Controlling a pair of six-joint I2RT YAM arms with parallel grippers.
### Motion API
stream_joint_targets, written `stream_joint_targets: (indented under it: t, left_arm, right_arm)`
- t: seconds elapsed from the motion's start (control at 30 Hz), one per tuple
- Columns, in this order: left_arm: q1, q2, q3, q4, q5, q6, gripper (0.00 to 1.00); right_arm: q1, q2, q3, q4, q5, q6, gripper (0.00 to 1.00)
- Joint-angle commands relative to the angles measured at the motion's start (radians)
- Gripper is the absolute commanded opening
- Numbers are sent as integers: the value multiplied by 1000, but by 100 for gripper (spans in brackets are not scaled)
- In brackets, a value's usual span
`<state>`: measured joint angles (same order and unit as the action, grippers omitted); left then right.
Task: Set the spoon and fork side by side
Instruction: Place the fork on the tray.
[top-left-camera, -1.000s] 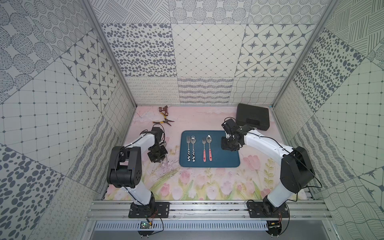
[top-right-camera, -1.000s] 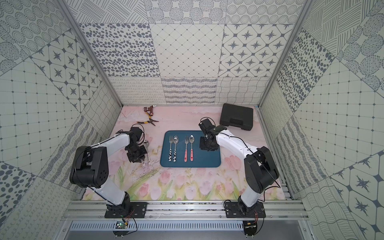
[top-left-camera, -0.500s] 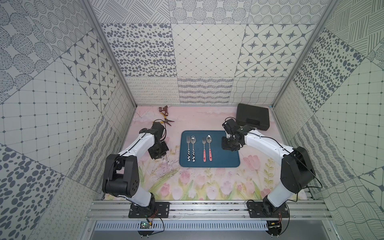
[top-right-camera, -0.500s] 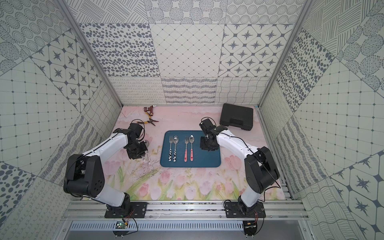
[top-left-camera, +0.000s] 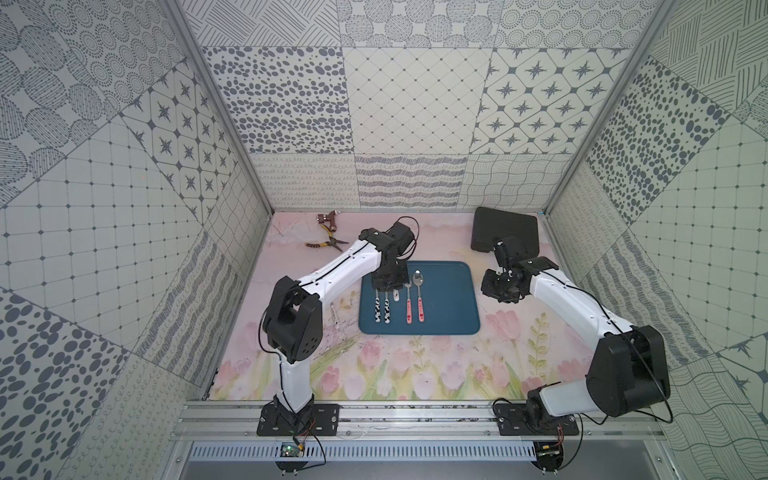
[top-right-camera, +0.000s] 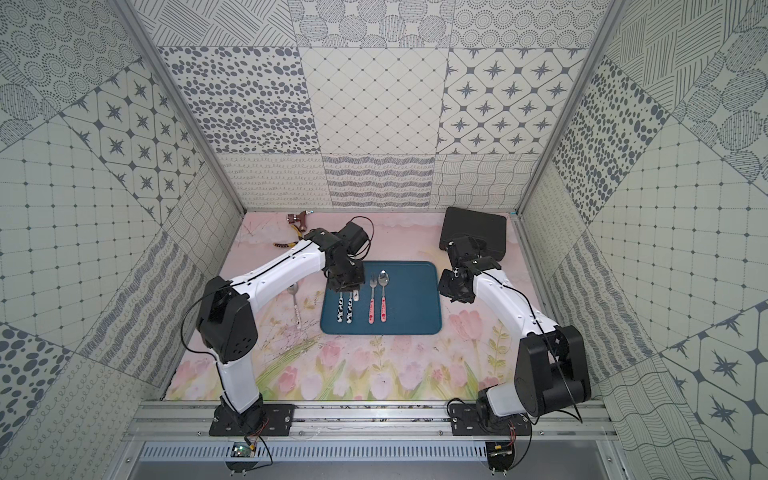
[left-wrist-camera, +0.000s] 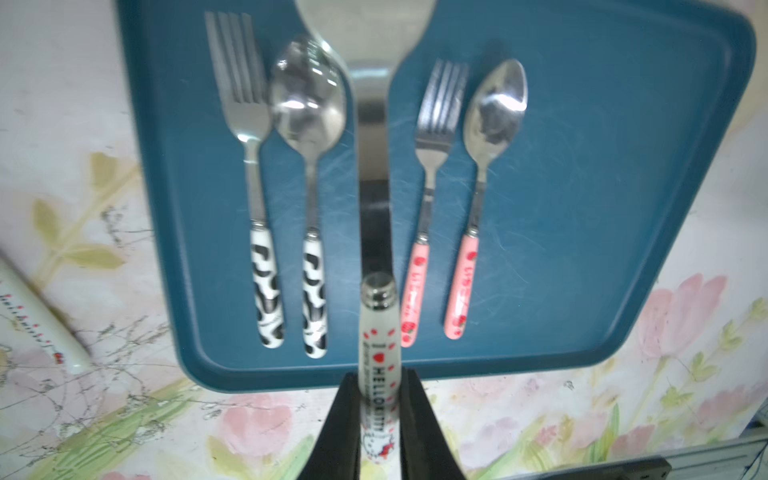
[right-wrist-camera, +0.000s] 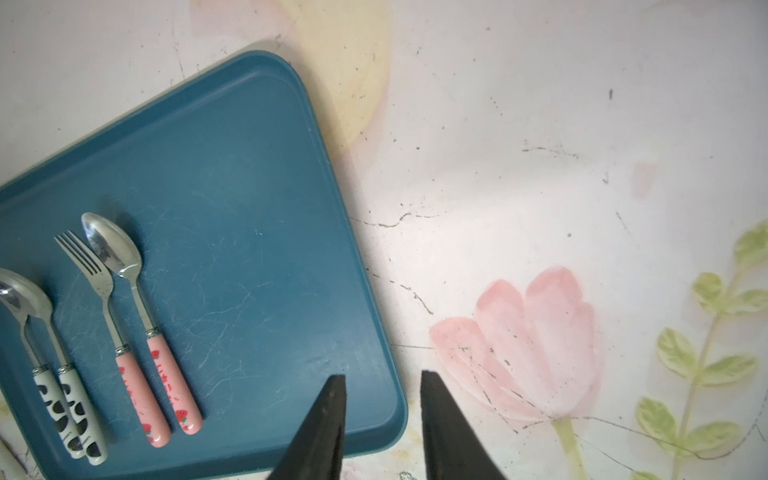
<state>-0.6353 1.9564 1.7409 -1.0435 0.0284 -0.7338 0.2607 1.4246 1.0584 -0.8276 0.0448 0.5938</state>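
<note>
Left hand (left-wrist-camera: 380, 374) clamped on white Hello Kitty-handled metal utensil (left-wrist-camera: 379, 332), over blue rectangular plastic tray (left-wrist-camera: 582, 166) between cow-patterned spoon (left-wrist-camera: 309, 166) and pink-handled fork (left-wrist-camera: 432, 166); right hand (right-wrist-camera: 380, 376) parted, empty, above tray edge and floral surface (right-wrist-camera: 540, 166).

The left pincer (left-wrist-camera: 379, 374) holds one white-handled utensil (left-wrist-camera: 379, 332) above two forks (left-wrist-camera: 243, 124) (left-wrist-camera: 436, 124), two spoons (left-wrist-camera: 307, 104) (left-wrist-camera: 494, 99) and one tray (left-wrist-camera: 602, 166); another utensil (left-wrist-camera: 39, 316) lies beside.
</note>
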Motion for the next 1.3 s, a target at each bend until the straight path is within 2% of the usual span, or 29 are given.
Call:
stream_joint_targets:
  t: [0.0, 0.27, 0.47, 0.97, 1.27]
  left_arm:
    - [-120, 158, 195, -155, 43, -53, 0]
    - [-217, 345, 418, -218, 79, -86, 0]
    - [-243, 419, 485, -234, 82, -136, 0]
    - [-242, 541, 572, -258, 32, -166, 0]
    - [-229, 546, 533, -255, 5, -164, 0]
  right_arm:
    - [-11, -40, -30, 10, -11, -13, 35]
    - [-34, -89, -93, 11, -42, -30, 35]
    - [-49, -124, -112, 12, -54, -47, 35]
    - [-71, -157, -143, 17, -89, -78, 35]
    - [-72, -164, -151, 23, -105, -83, 35]
